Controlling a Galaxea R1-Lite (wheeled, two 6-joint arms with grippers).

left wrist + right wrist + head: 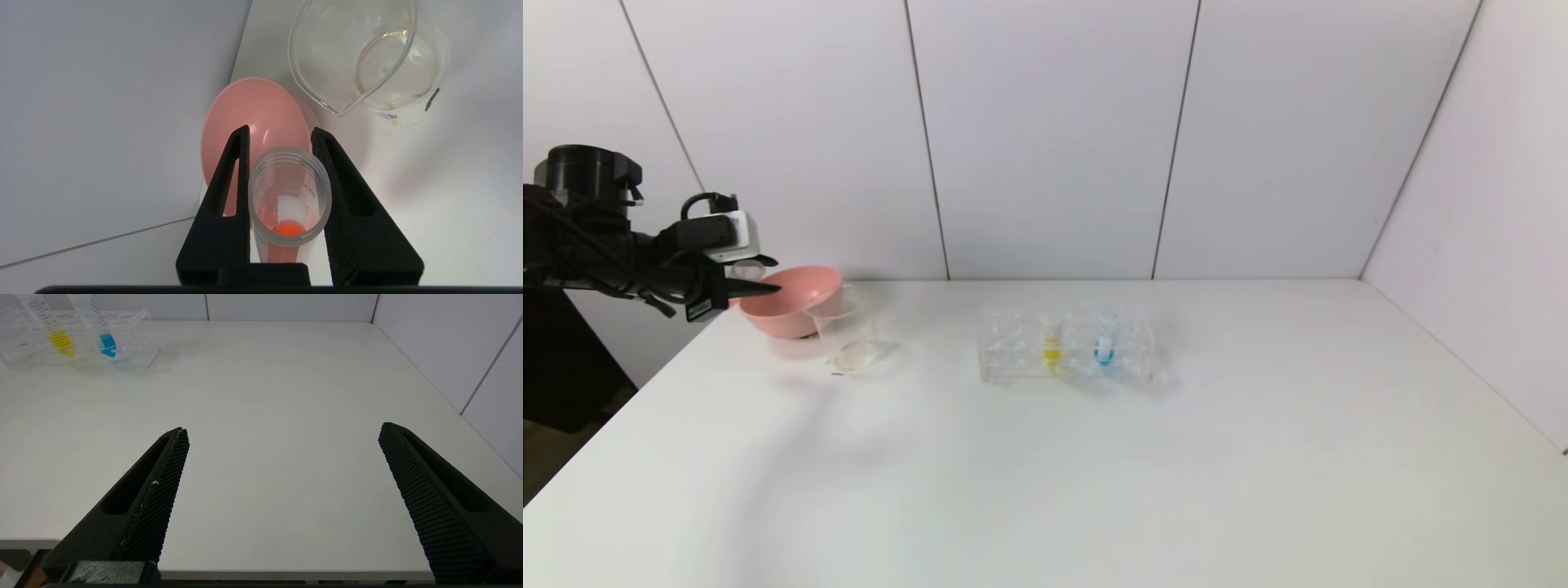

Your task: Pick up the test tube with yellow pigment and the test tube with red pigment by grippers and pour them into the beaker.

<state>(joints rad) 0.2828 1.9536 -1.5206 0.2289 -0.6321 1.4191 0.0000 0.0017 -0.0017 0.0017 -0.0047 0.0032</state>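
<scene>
The test tube with red pigment [289,196] stood upright, clamped between the left gripper [282,139] fingers above the pink bowl [255,122], beside the beaker [363,57]. The right gripper [282,433] fingers gaped wide, far off.

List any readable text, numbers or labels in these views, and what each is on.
Red tube: printed lettering and scale marks seen through its wall, reversed and too blurred to read.
Yellow tube and blue tube: graduation marks only, no legible numbers.
Beaker, bowl: none visible.
</scene>
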